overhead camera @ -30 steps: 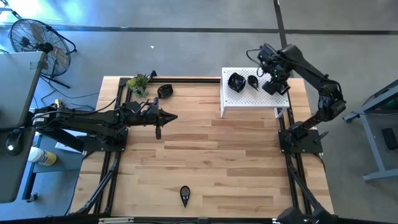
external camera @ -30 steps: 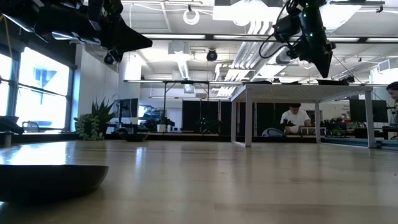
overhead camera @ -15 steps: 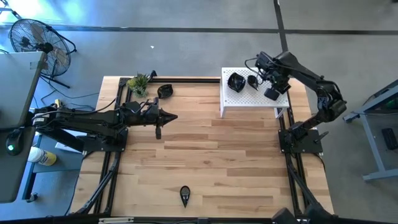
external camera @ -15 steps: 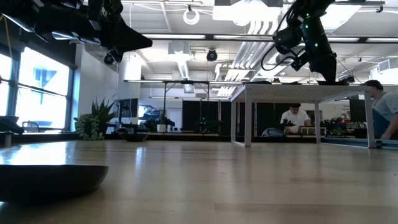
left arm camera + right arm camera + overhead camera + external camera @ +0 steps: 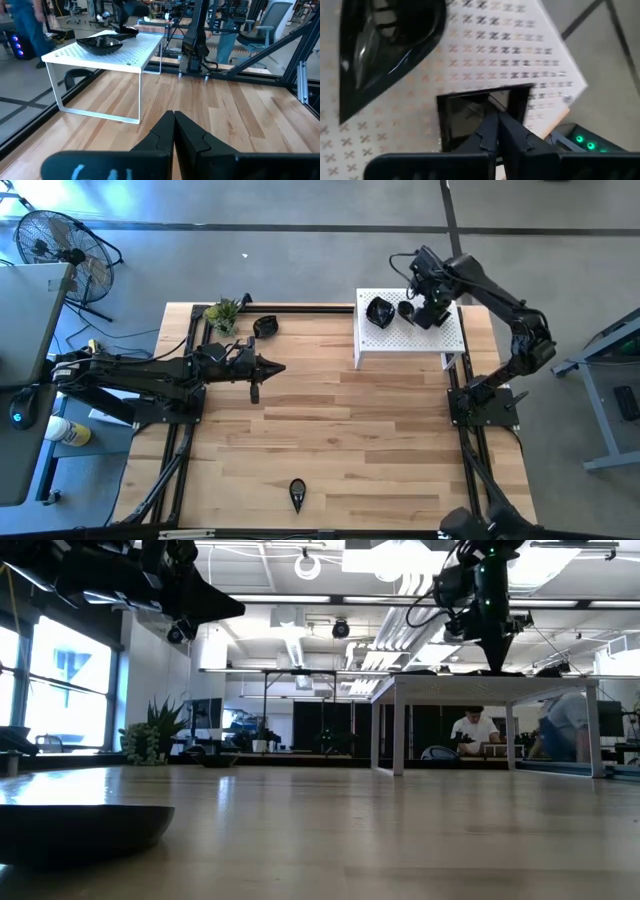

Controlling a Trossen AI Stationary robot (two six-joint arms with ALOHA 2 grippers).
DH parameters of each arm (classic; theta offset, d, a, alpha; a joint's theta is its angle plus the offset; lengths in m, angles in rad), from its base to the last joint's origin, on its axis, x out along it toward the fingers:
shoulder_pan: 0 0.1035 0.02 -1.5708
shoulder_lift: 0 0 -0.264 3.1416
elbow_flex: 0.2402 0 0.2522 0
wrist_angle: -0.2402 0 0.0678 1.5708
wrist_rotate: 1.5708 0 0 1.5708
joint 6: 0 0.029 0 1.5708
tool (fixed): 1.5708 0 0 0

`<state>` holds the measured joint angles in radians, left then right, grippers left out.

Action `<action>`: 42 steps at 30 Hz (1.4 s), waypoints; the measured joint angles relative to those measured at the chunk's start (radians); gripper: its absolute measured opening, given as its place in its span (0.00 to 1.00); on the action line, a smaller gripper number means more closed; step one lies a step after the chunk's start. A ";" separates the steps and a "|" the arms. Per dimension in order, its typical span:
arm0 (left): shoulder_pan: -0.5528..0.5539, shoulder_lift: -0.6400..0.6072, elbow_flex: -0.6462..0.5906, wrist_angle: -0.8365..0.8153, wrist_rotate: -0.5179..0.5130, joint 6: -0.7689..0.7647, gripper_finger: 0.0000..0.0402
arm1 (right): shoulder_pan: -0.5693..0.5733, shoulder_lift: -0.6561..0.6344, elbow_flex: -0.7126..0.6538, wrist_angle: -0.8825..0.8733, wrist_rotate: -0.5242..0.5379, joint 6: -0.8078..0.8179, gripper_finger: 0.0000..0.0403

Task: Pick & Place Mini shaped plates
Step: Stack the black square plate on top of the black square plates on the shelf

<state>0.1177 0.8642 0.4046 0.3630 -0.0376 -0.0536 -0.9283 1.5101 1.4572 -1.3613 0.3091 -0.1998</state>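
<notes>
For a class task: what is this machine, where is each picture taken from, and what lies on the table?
It is a robot with two dark arms, each ending in a two-finger gripper. One picture looks straight down, one level across the tabletop, one from each wrist. The left gripper waits shut above the wooden table. The right gripper is shut over a square glossy black dish on the white perforated platform; whether it grips it, I cannot tell. A teardrop-shaped black dish and a rounded black dish sit there too. The table also bears a small green plant, a black dish beside it and a black dish near the front edge.
</notes>
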 joint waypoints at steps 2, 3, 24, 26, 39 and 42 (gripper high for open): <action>0.000 0.000 0.000 0.000 0.000 0.000 0.01 | 0.000 0.000 0.020 -0.011 0.027 0.028 0.04; 0.000 0.000 0.000 0.000 0.000 0.000 0.01 | 0.000 0.000 0.034 -0.025 0.039 0.042 0.06; 0.000 0.000 0.000 0.000 0.000 0.004 0.01 | -0.008 0.001 0.055 0.136 -0.112 -0.023 0.04; 0.000 0.000 0.000 0.000 0.000 0.004 0.01 | -0.008 0.001 0.047 0.135 -0.125 -0.022 0.08; 0.000 0.000 0.000 0.000 0.000 0.004 0.01 | 0.011 -0.052 0.069 0.008 -0.082 0.113 0.25; 0.000 0.000 0.000 0.000 0.000 0.005 0.01 | 0.033 -0.070 0.036 -0.016 -0.080 0.132 0.31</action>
<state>0.1177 0.8642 0.4046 0.3626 -0.0376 -0.0490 -0.8952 1.4400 1.4929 -1.3773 0.2292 -0.0676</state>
